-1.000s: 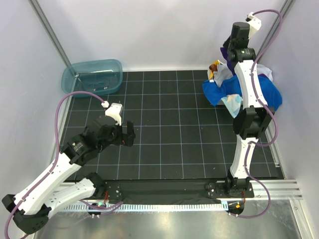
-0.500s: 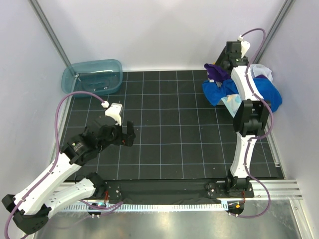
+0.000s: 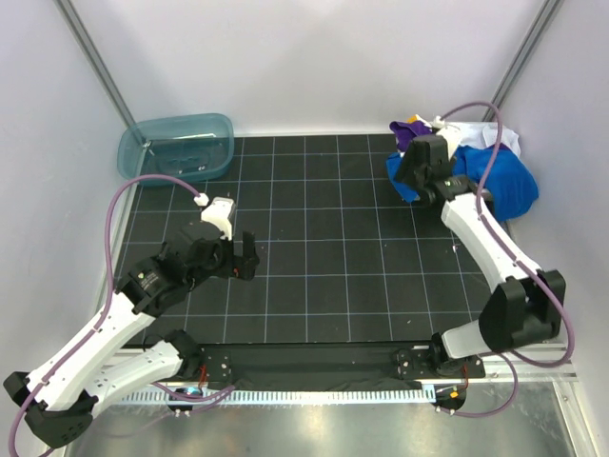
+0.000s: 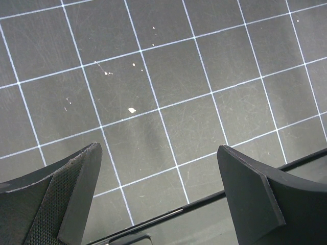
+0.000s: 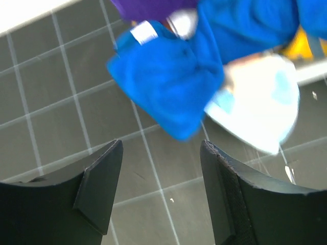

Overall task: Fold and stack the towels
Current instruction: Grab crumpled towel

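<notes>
Left pincer (image 4: 158, 150): released, jaws spread wide with nothing between them; only the black gridded mat (image 4: 168, 92) lies beneath.
Right pincer (image 5: 159, 148): released, jaws apart and empty, poised above the mat.
Towel pile (image 3: 495, 176): heaped unfolded just ahead of the right pincer, clear of its fingers.
Royal blue towel (image 5: 168, 87): crumpled, nearest to the right pincer, straight ahead of its open jaws.
Purple towel (image 3: 411, 133): beyond the blue one.
White towel (image 5: 260, 107): ahead, toward the right in the wrist view, with light blue patches.
Teal tub (image 3: 176, 143): beyond the left pincer, well apart from both.
</notes>
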`<state>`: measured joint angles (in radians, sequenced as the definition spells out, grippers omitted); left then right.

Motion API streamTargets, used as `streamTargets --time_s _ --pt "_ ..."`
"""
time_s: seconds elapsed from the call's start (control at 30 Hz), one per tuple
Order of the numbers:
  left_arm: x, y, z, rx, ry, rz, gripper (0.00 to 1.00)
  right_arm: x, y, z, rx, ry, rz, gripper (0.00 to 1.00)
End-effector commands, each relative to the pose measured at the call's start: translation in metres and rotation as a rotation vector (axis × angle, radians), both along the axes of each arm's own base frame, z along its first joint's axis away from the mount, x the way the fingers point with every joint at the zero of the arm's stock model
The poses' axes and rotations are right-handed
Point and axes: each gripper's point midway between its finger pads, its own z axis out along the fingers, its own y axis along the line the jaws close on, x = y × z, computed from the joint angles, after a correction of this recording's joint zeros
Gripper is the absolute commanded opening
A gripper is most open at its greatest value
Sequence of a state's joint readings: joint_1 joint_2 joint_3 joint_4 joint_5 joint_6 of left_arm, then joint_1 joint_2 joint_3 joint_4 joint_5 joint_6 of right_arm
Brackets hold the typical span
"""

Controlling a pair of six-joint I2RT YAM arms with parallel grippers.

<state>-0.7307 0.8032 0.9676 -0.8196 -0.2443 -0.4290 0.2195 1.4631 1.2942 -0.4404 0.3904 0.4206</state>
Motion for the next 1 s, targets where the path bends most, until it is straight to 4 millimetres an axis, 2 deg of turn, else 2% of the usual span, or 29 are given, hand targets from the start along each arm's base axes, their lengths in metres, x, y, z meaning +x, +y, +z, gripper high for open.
streamTargets --time_s 0.0,0.1,0.2,0.23,0.3,0.43,0.67,0.9,0.97 --pt "0.004 -0.005 0.005 -0.024 -0.023 -0.011 1.00 -0.015 -0.012 -0.019 0.031 -0.043 -0.067 0.68" --pt "0.005 -0.007 0.006 -0.025 -0.021 -0.015 1.00 -0.020 -0.011 -0.041 0.042 -0.028 -0.068 0.68" --pt "0.005 -0.006 0.003 -0.014 -0.013 -0.011 1.00 -0.012 -0.007 -0.057 0.059 -0.032 -0.057 0.68" --pt "0.006 -0.006 0.003 -0.013 -0.015 -0.007 1.00 -0.009 -0.008 -0.069 0.057 -0.009 -0.063 0.68" --pt "0.006 -0.005 0.003 -0.012 -0.014 -0.003 0.99 0.000 -0.009 -0.075 0.077 -0.026 -0.075 0.68" --pt "0.007 -0.003 -0.001 -0.001 -0.009 0.010 1.00 0.013 -0.024 -0.091 0.153 -0.062 -0.122 0.68" --pt "0.009 -0.003 -0.004 0.016 0.002 0.018 1.00 0.035 -0.025 -0.089 0.216 -0.202 -0.120 0.68" --pt "0.010 -0.001 -0.008 0.031 0.010 0.029 1.00 0.043 -0.025 -0.093 0.250 -0.259 -0.118 0.66" --pt "0.010 0.000 -0.008 0.033 0.010 0.031 1.00 0.043 -0.024 -0.094 0.259 -0.278 -0.119 0.61"
